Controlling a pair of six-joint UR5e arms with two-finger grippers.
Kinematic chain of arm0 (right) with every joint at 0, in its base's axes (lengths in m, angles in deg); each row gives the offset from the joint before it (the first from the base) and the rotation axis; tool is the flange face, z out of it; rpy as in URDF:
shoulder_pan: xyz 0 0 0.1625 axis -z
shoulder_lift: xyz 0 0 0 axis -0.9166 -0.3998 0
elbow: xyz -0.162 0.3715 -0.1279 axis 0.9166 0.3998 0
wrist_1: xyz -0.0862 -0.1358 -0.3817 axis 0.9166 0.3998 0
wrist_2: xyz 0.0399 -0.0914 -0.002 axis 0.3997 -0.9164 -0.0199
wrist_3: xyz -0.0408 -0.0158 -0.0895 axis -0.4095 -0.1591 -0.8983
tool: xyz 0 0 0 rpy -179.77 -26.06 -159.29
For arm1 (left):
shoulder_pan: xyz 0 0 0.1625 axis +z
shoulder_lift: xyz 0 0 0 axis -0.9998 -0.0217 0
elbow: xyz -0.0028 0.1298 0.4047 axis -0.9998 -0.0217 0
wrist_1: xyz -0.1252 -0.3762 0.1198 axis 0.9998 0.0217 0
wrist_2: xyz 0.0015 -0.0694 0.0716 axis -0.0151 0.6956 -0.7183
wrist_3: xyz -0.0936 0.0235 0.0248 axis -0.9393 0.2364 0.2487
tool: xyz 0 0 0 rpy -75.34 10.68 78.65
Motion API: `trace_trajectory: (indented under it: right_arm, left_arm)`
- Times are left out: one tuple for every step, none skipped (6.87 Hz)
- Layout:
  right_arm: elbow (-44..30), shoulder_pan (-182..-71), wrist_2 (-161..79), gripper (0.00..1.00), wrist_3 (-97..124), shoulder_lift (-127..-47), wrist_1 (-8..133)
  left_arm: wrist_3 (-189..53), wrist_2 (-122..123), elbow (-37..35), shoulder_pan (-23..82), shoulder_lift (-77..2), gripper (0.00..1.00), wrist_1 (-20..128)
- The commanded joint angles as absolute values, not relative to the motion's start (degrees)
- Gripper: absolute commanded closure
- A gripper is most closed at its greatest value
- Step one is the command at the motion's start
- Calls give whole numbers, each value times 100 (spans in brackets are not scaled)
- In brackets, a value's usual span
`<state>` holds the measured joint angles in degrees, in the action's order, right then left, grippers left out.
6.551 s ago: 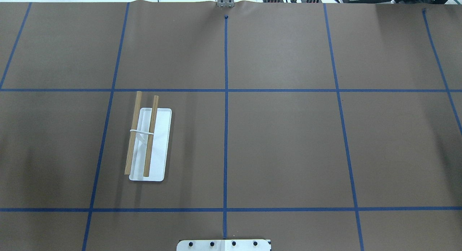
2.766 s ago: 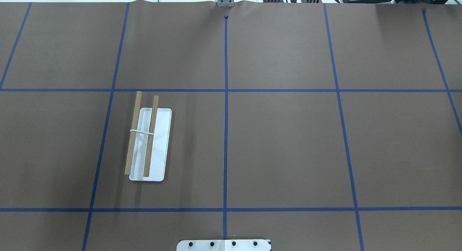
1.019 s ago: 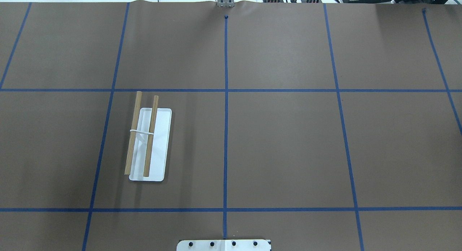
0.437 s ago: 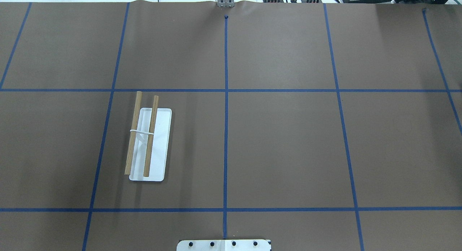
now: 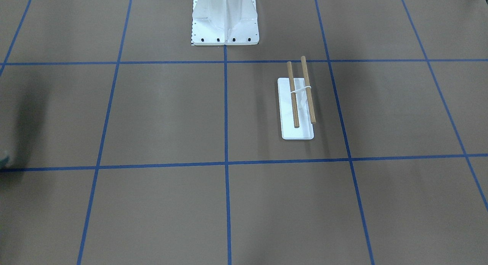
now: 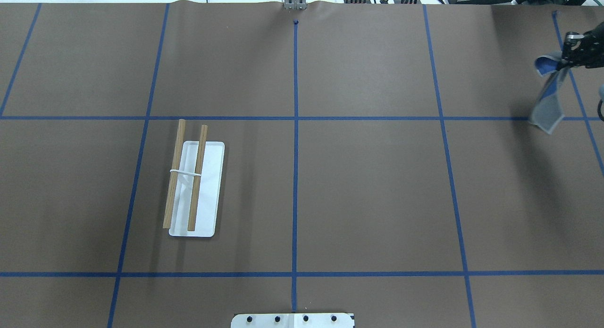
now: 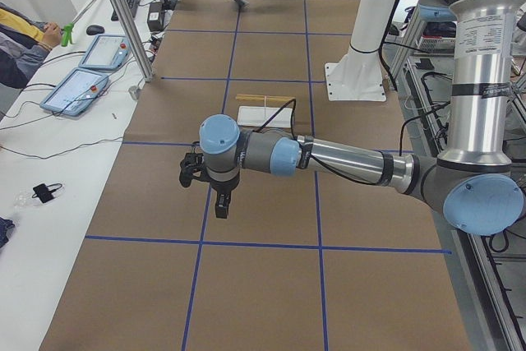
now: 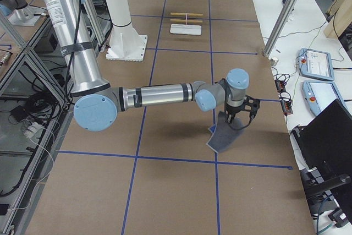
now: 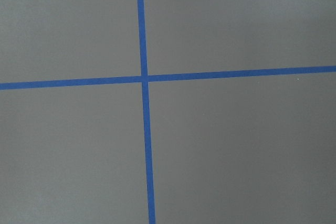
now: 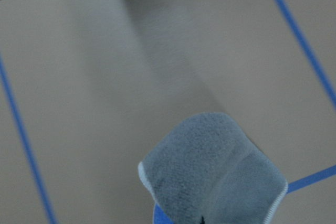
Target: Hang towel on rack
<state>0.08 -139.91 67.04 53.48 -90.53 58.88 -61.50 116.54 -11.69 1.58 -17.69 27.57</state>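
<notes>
The rack (image 6: 196, 186) stands on the left half of the table, with a white base and two brown dowels; it also shows in the front view (image 5: 297, 108) and both side views (image 7: 265, 108) (image 8: 186, 23). My right gripper (image 6: 566, 58) is at the far right edge, shut on the top of the towel (image 6: 548, 99). The towel hangs grey and blue above the table (image 8: 224, 135) (image 10: 220, 177). My left gripper (image 7: 215, 195) hovers over the table's left end, far from the rack. It shows only in the exterior left view, empty, so I cannot tell whether it is open or closed.
The white bolted pedestal (image 5: 225, 21) stands at the robot's side of the table (image 6: 292, 320). Blue tape lines grid the brown table cover (image 9: 144, 77). Tablets (image 7: 82, 88) and an aluminium post (image 8: 286, 9) sit along the operators' side.
My right gripper has come into the overhead view at the right edge, holding the hanging towel. The rack has not moved.
</notes>
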Motion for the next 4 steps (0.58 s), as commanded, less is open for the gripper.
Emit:
trace_trajectory:
  right_arm:
    - [-1247, -13125, 6585, 100, 7758, -8199, 6757]
    - [-1268, -12782, 6411, 100, 8832, -7601, 6777]
    - [-1250, -12378, 6052, 100, 9469, -7187, 6786]
    - [-1242, -12104, 5849, 100, 9928, -6852, 6795]
  left_arm:
    - [-7497, 11948, -1118, 453, -2486, 2, 2750]
    - [-8340, 12038, -1065, 726, -2968, 2, 2759]
    - [-9079, 12126, -1073, 928, -3391, 2, 2759]
    - [-9913, 12466, -1047, 1200, -3787, 2, 2872]
